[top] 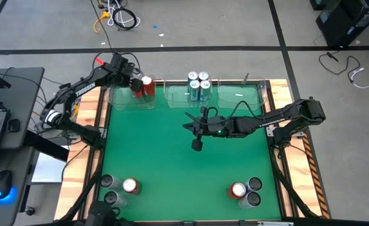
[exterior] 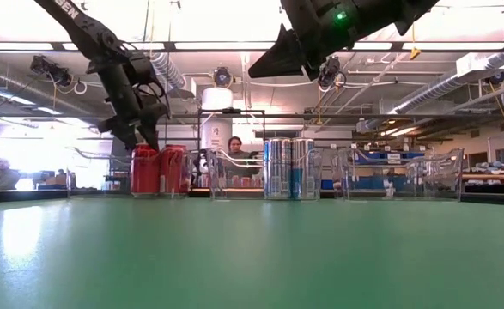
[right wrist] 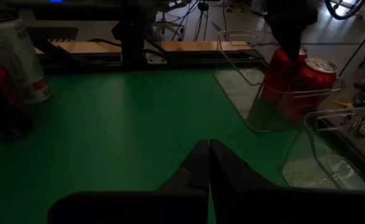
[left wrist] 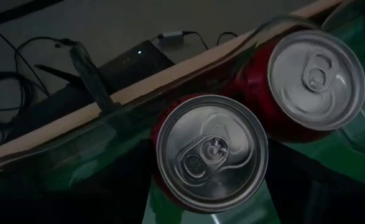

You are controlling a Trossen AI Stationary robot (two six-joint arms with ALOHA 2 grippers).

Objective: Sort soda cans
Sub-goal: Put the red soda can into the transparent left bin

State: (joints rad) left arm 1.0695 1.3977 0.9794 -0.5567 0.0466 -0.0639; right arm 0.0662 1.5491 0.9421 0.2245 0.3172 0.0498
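Observation:
Two red soda cans stand side by side in the far-left clear bin (top: 122, 100). My left gripper (top: 136, 83) reaches down onto the nearer-left one (left wrist: 212, 152), beside the other red can (left wrist: 316, 78). Seen from table height, that gripper (exterior: 140, 137) sits right on top of the left can (exterior: 144, 172). Four blue-and-white cans (top: 198, 86) stand in the middle bin. My right gripper (top: 188, 125) hovers shut over the middle of the green table, holding nothing; its fingertips (right wrist: 207, 148) are pressed together. My left gripper is opening just above the left red can, coming from above and slanting down. Its fingers show dark on both sides of the can in its own wrist view. The can stands upright in the bin, its base level with its neighbour's.
A third clear bin (top: 242, 97) stands at the far right. Near the front edge stand two groups: a red can (top: 130, 186) with dark cans (top: 112, 182) on the left, a red can (top: 237, 189) with dark cans (top: 254, 184) on the right. A person (exterior: 234, 148) sits beyond the table.

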